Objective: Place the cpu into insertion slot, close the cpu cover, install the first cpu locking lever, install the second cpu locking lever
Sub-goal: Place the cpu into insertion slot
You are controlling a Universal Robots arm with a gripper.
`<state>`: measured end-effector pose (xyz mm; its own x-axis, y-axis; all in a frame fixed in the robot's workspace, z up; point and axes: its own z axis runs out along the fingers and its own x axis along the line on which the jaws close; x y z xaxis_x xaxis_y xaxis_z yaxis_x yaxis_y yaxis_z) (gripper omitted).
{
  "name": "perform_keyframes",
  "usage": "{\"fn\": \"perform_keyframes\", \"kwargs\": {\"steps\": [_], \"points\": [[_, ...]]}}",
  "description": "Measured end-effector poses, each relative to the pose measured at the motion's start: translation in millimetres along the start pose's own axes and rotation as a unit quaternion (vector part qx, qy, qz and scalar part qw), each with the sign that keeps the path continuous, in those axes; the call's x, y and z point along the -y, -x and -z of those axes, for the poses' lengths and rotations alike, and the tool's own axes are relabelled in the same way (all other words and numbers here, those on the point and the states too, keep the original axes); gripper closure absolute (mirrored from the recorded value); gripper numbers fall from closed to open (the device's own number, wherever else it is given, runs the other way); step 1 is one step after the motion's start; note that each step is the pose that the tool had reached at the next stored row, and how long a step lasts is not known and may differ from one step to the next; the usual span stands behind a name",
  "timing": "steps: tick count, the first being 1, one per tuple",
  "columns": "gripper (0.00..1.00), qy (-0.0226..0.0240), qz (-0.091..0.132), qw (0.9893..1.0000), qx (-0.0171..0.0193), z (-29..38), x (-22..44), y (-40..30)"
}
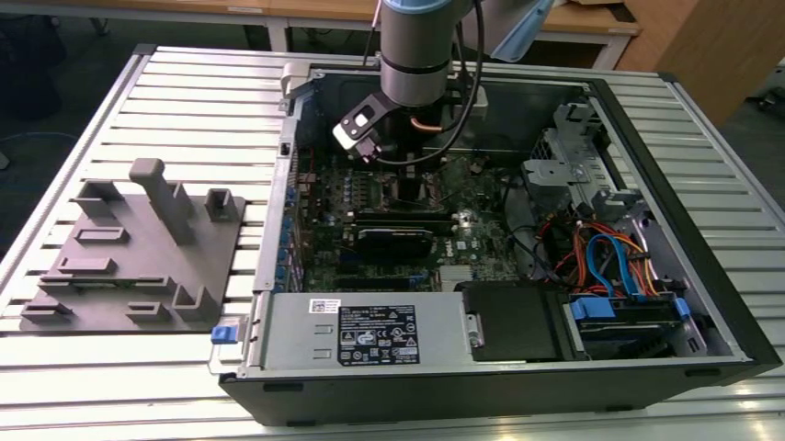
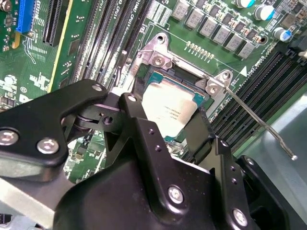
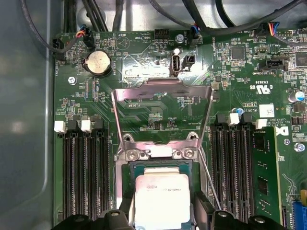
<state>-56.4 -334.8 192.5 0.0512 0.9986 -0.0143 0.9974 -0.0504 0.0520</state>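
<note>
In the exterior view the arm [image 1: 417,64] reaches down into the open computer case over the green circuit board. The cpu [image 3: 162,199], a silver-topped square chip [image 2: 169,106], lies level in or just over the insertion slot [image 3: 123,165]. My gripper [image 3: 163,214] is shut on the cpu, with one black finger [image 2: 128,111] against one side and the other [image 2: 200,130] against the opposite side. The cpu cover [image 3: 163,85] stands raised behind the slot, its cut-out centre showing the board. A thin locking lever [image 2: 256,119] sticks out free beside the slot.
Long black memory slots [image 3: 84,177] flank the slot on both sides. A coin battery [image 3: 98,62] and cables lie beyond the cover. Outside the case, a grey fixture block [image 1: 135,248] stands at the exterior view's left; drive bays and coloured wires [image 1: 613,266] sit at the right.
</note>
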Motion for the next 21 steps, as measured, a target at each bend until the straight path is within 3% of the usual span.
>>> {"fn": "perform_keyframes", "kwargs": {"steps": [5,14,21], "points": [[0.40,0.0000,0.001,1.0000,0.0000,1.8,-0.1,0.0],[0.40,0.0001,0.001,1.0000,-0.0001,11.4,-0.6,0.2],[0.40,0.0001,0.001,1.0000,-0.0001,13.6,-0.7,0.2]]}}
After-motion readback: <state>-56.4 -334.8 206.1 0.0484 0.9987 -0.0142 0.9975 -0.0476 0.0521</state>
